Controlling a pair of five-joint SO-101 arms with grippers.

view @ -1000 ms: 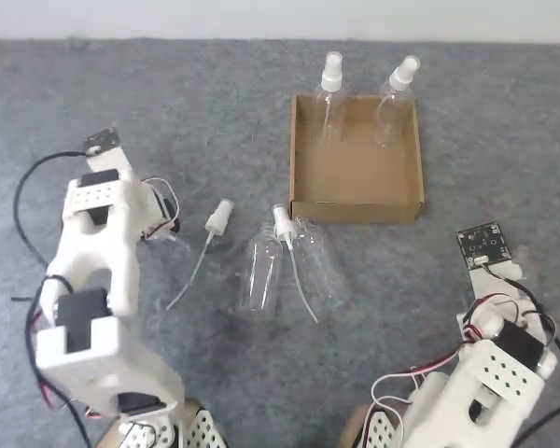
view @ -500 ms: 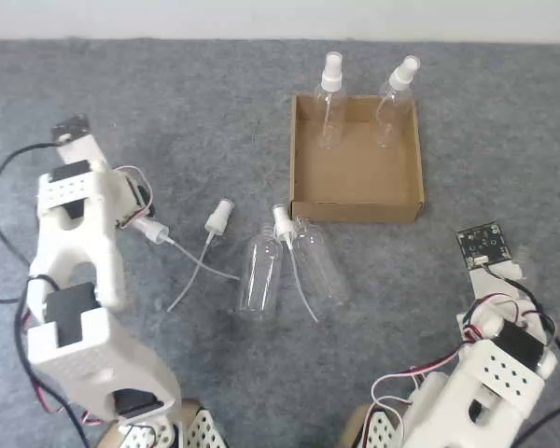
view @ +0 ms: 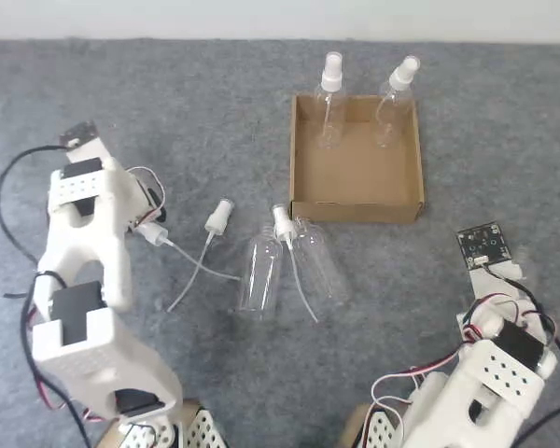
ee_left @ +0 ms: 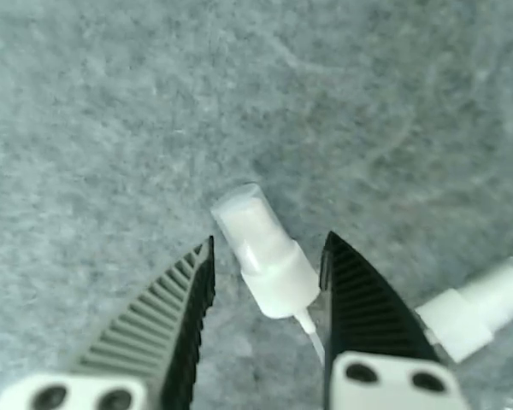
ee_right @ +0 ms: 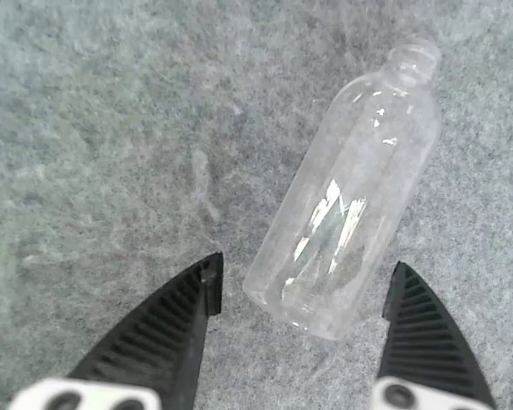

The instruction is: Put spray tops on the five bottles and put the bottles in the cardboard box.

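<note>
Two bottles boxed; both sets of jaws apart over loose parts.
On your grey worktop [view: 467,112], the cardboard box [view: 357,211] holds two capped bottles [view: 329,110] against its far wall. Your right gripper [ee_right: 299,295] has its jaws wide either side of an uncapped clear bottle [ee_right: 350,213] lying flat. Your left gripper [ee_left: 267,278] has its jaws parted around a spray top [ee_left: 261,252] lying on the worktop.

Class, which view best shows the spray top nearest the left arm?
The left wrist view: the spray top lies large inside the open left end effector. The high view shows that spray top tiny beside the arm; the right wrist view faces an uncapped bottle.
</note>
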